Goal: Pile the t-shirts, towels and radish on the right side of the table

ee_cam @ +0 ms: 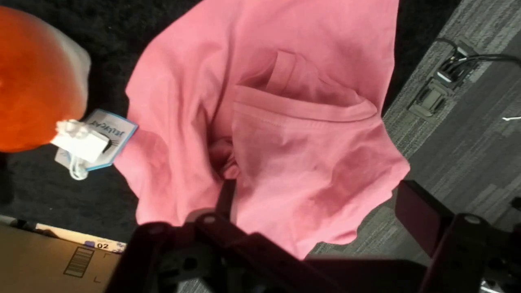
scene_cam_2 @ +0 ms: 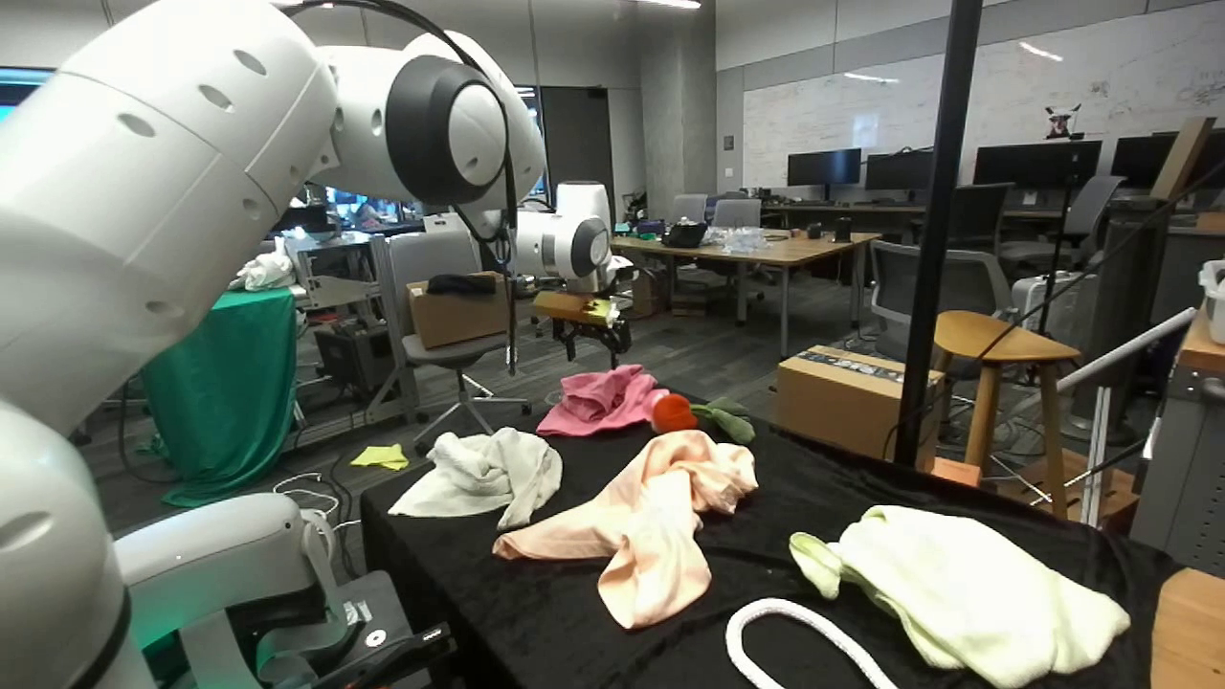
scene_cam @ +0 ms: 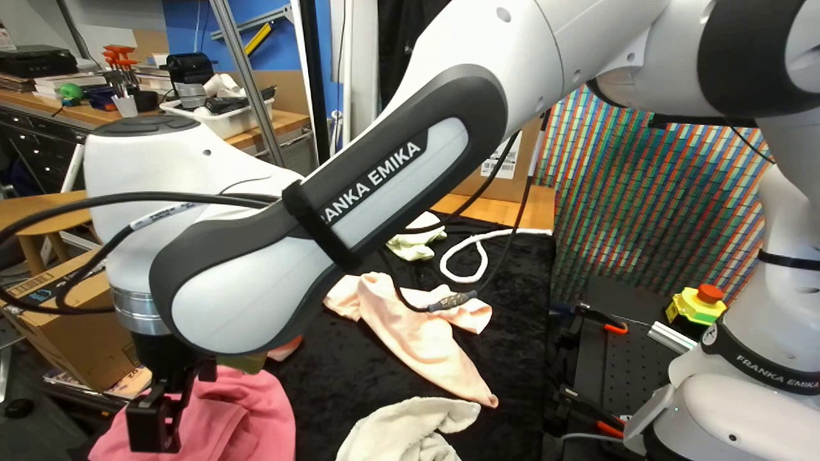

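I have the radish (scene_cam_2: 673, 413) near the far end of the black table (scene_cam_2: 813, 478) in an exterior view, leaves pointing to three o'clock, with the pink T-shirt (scene_cam_2: 603, 400) just beside it at nine. From the radish there, a grey-white towel (scene_cam_2: 483, 474) lies between eight and nine, a peach cloth (scene_cam_2: 658, 512) at six, a white rope (scene_cam_2: 771, 607) at five and a pale yellow cloth (scene_cam_2: 976, 588) at four. My gripper (ee_cam: 317, 185) hangs over the T-shirt, released, its fingers spread wide. Beyond the table I see grey carpet (scene_cam_2: 713, 370), a cardboard box (scene_cam_2: 837, 402) at three, a wooden stool (scene_cam_2: 1000, 335) between two and three and, in an exterior view, a workbench (scene_cam: 291, 120) toward ten, crowded with tools (scene_cam: 120, 57). There the arm (scene_cam: 384, 173) hides most of the radish and part of the yellow cloth, and the T-shirt and towel are cut off at six. The wrist view crops the radish at nine. I can't tell whether a fingertip touches the T-shirt. On the table I count one radish, four cloths, T-shirt and towel included, and one rope.
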Robot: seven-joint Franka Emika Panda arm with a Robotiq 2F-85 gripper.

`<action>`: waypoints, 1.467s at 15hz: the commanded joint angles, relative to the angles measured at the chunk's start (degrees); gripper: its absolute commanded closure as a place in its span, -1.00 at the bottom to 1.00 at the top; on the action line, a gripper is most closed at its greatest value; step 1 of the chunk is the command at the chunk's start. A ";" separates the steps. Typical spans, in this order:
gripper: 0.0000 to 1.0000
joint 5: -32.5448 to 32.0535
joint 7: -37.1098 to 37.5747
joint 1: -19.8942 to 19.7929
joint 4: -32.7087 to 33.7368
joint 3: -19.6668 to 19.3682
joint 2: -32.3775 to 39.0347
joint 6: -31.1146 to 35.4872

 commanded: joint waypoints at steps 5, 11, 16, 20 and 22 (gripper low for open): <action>-1.00 4.98 -4.66 -2.11 4.32 0.54 4.73 0.60; -1.00 6.19 -6.97 -3.45 6.17 1.32 7.35 1.21; -1.00 9.37 -9.44 -4.39 6.86 3.93 8.72 2.07; -1.00 11.75 -11.00 -5.33 6.13 6.48 9.34 3.36; -1.00 12.36 -11.17 -5.66 5.66 7.33 9.36 4.00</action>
